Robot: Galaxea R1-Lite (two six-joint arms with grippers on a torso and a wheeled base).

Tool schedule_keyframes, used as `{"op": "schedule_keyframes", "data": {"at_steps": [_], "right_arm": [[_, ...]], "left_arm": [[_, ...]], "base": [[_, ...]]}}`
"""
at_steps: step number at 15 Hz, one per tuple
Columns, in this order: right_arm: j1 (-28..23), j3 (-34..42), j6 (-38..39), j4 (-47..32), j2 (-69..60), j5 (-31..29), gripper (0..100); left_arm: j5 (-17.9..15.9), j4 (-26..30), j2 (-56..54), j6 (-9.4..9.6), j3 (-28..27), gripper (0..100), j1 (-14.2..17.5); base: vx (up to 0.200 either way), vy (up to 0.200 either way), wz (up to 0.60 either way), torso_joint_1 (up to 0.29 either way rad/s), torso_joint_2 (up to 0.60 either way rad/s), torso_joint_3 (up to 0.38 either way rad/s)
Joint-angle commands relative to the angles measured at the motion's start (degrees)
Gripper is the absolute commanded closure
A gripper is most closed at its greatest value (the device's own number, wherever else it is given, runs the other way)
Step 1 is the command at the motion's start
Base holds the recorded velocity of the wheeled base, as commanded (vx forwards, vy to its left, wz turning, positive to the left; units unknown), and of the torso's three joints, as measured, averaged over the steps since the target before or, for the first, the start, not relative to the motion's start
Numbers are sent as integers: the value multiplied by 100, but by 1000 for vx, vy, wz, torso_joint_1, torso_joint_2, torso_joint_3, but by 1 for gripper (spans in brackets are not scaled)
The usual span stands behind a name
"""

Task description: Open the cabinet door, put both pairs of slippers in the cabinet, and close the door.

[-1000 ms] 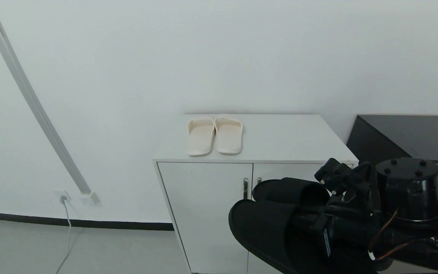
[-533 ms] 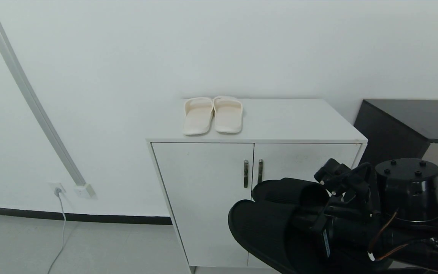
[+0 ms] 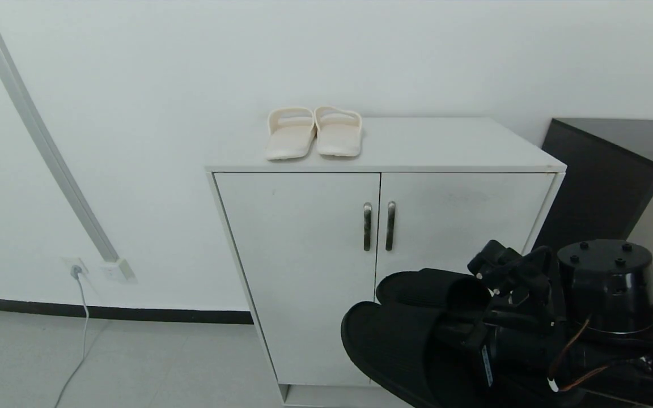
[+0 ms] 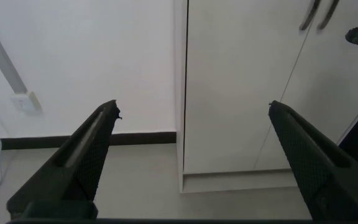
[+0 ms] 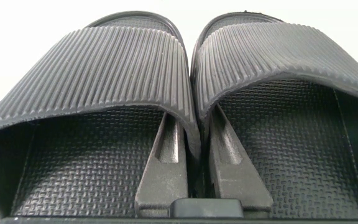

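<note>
White wall (image 3: 190,85) backed the shut cabinet (image 3: 298,272), cream slippers (image 3: 313,133) on top; my right jaws clamped the black slippers (image 3: 411,340) by their inner edges, light and bendy I judged, left jaws apart.

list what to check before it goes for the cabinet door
1. Cabinet doors open for loading: not ok, both shut.
2. Handles unobstructed: ok, both clear at the middle seam.
3. Left gripper free to pull: ok, open and empty.
4. Right gripper hold on the black slippers: ok, its fingers pinch the pair's inner walls together.
5. Room for the right door to swing past the held pair: cannot tell.
6. Cream slippers waiting on top: ok, side by side.
</note>
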State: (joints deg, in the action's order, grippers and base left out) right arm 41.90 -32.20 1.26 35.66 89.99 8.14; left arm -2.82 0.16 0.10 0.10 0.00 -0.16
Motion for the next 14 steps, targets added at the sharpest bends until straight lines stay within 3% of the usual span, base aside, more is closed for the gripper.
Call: {"op": "schedule_keyframes", "data": {"at_steps": [1,11,14], "right_arm": [[2,12,-3,3,18,3,100],[2,143,-3,178,45,21,100],[29,205,-3,231,27,21,100]], "left_arm": [[0,2,-1,-1,0,0,-2],[-17,19,8,34,0,0,-2],[-35,19,61,34,0,0,-11]], "base": [[0,0,0,-134,471,334],[0,0,0,-79,446,370],[0,0,0,-2,66,64]]}}
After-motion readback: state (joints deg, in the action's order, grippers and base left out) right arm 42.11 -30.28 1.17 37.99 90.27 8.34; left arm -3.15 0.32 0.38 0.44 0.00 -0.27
